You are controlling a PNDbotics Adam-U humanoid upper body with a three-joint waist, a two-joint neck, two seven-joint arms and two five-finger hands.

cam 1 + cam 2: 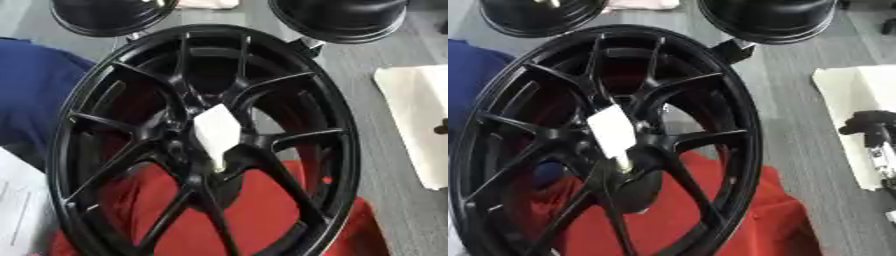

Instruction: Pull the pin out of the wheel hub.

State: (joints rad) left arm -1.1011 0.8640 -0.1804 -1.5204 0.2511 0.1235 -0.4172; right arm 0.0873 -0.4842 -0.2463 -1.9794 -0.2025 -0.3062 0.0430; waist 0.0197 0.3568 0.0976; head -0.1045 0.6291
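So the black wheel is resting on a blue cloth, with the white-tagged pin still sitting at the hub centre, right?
Not quite. The cloth under the wheel is red, not blue, as the left eye view shows; the blue shape lies off to the left. The rest holds: the wheel is black and the white-tagged pin still sits at the hub centre.

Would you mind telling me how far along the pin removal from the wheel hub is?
Nothing looks done: the white-tagged pin sits at the centre of the black wheel hub. Nothing is in hand either. The right hand shows only at the right edge, apart from the wheel; the left hand is out of view. Reaching, gripping and pulling all remain.
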